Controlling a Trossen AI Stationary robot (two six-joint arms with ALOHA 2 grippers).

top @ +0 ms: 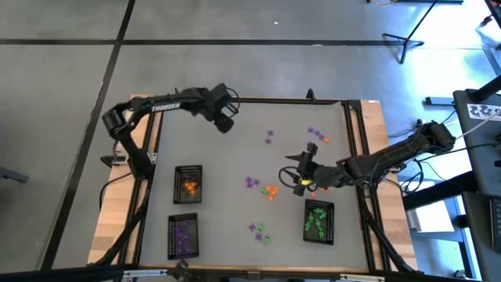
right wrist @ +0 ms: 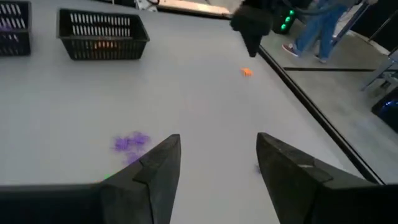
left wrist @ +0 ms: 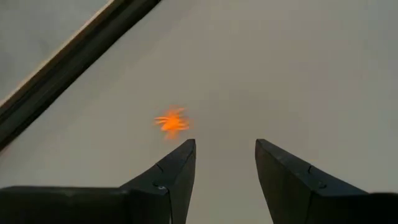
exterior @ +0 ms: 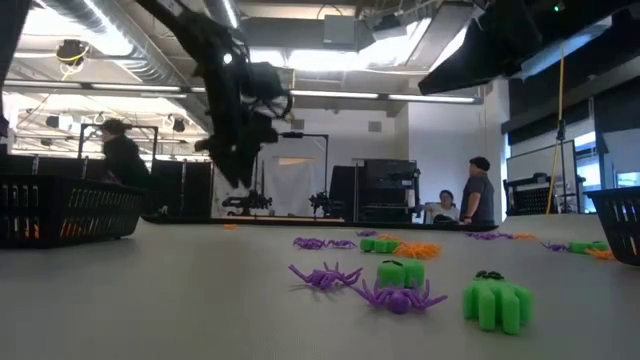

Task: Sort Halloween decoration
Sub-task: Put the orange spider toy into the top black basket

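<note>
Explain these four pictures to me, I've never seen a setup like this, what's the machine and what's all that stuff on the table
It's a robot with two dark arms at a table, sorting small Halloween trinkets by colour. One picture looks straight down, one looks level across the tabletop, and two come from cameras on the wrists. The left gripper hangs open near the far edge, above one orange trinket. The right gripper is open beside a loose orange pile. Neither holds anything. Three black mesh trays hold orange, purple and green pieces. People stand in the room behind.
</note>
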